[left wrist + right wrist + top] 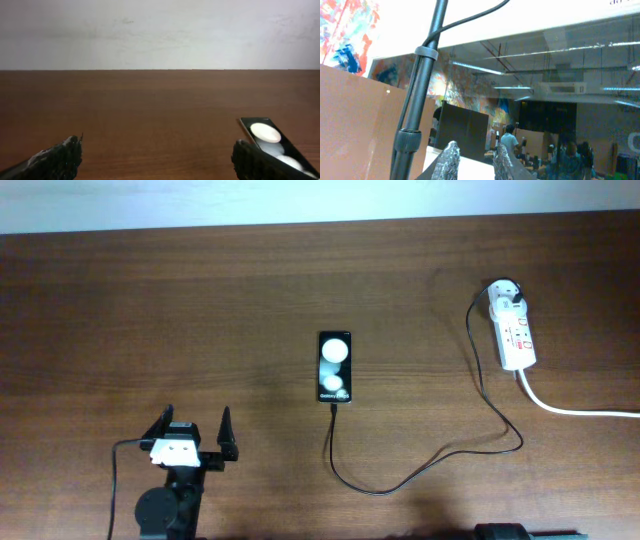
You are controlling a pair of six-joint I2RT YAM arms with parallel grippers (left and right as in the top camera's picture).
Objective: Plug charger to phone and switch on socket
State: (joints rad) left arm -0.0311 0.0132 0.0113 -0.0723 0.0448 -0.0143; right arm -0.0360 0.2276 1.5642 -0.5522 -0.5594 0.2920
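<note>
The black phone [335, 367] lies face up at the table's middle, its two white circles showing; it also shows at the lower right of the left wrist view [272, 142]. The thin black charger cable [400, 480] loops from the phone's near edge to its white plug adapter [503, 295], which sits in the far end of the white socket [516, 335] at the right. My left gripper [197, 435] [157, 160] rests open and empty, left of and nearer than the phone. My right gripper [474, 157] points up away from the table, jaws slightly apart, nothing between them.
The socket's thick white cord [570, 408] runs off the right edge. A white wall [160, 30] rises behind the table's far edge. The right arm's base [510, 532] shows at the bottom edge. A black pole [417, 100] stands left of the right fingers.
</note>
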